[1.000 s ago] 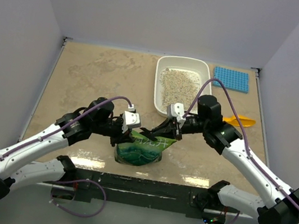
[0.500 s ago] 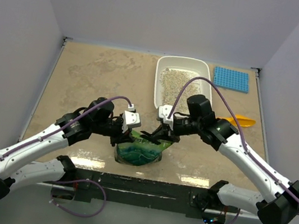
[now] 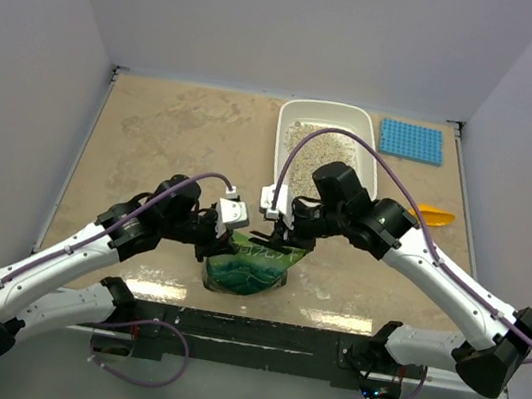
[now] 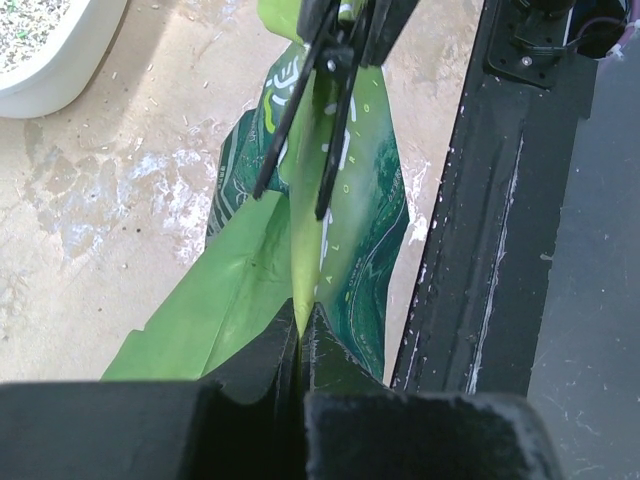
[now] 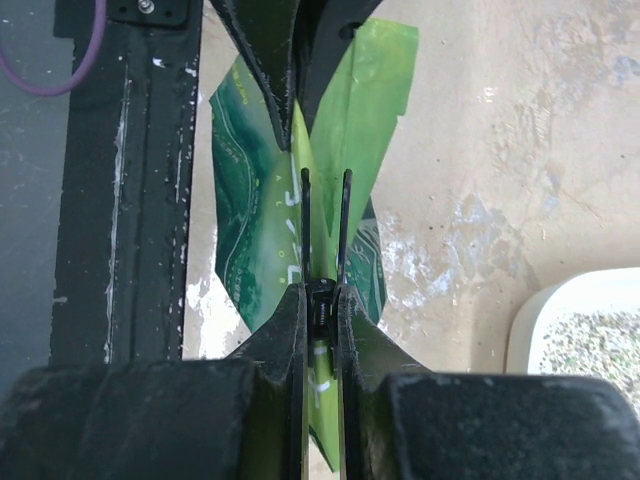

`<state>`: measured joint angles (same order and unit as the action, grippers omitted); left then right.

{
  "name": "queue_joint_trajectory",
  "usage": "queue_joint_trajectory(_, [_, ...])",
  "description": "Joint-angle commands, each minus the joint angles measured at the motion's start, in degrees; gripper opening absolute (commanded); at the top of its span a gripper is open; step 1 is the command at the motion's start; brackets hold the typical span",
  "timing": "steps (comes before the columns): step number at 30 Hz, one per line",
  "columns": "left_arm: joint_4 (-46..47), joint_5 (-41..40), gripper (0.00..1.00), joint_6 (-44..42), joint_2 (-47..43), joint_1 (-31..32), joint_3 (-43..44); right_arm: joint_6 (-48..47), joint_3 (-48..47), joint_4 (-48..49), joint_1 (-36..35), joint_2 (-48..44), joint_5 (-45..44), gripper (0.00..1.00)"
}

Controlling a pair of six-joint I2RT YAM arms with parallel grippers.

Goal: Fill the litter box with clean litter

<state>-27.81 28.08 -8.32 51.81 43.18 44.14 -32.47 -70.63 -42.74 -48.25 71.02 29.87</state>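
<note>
The green bag point(image 3: 247, 269) stands near the table's front edge. My left gripper point(image 3: 236, 241) is shut on the bag's point(image 4: 365, 250) light-green top fold, as the left wrist view shows at the left gripper point(image 4: 302, 312). My right gripper point(image 5: 321, 290) is shut on a black clip point(image 5: 322, 305) fixed to the bag's point(image 5: 250, 230) top, and meets the bag from the other side point(image 3: 278, 240). The white litter box point(image 3: 278, 156) lies behind the bag with clean litter point(image 3: 330, 149) spread inside it.
A blue studded mat point(image 3: 412, 142) lies at the back right. An orange scoop point(image 3: 432, 216) rests right of the litter box, partly under the right arm. The black front rail point(image 3: 245, 333) runs just in front of the bag. Walls close in on three sides.
The right arm's wrist and elbow have swung left, toward the litter box's near end, while its fingers stayed at the bag's top. The left arm and the bag have barely moved.
</note>
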Motion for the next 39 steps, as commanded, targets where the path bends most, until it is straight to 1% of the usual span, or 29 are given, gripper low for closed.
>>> queue_joint_trajectory(1, [2.9,-0.1,0.0,1.2,-2.9,0.2,0.5,-0.6,-5.2,-5.0,-0.9,0.7,-6.0,0.0])
queue_joint_trajectory(6, [3.0,-0.3,0.0,1.1,-3.4,0.3,0.5,-0.8,-4.9,-9.0,-2.1,2.5,-9.8,0.0])
queue_joint_trajectory(16, [3.0,-0.8,0.0,0.8,-3.3,0.6,0.5,-2.0,-2.0,-8.7,-3.3,2.5,-6.5,0.0])
queue_joint_trajectory(26, [2.6,-1.4,0.0,0.7,-3.2,0.8,1.1,-2.3,-2.8,-9.7,-6.1,6.1,-7.7,0.0])
queue_joint_trajectory(35, [2.4,-2.0,0.0,0.7,-3.6,0.9,0.9,-1.4,-5.0,-11.8,-8.9,10.8,-13.0,0.0])
queue_joint_trajectory(39, [2.2,-2.4,0.0,0.7,-4.0,1.1,1.0,-1.2,-5.0,-12.0,-9.0,10.7,-14.3,0.0])
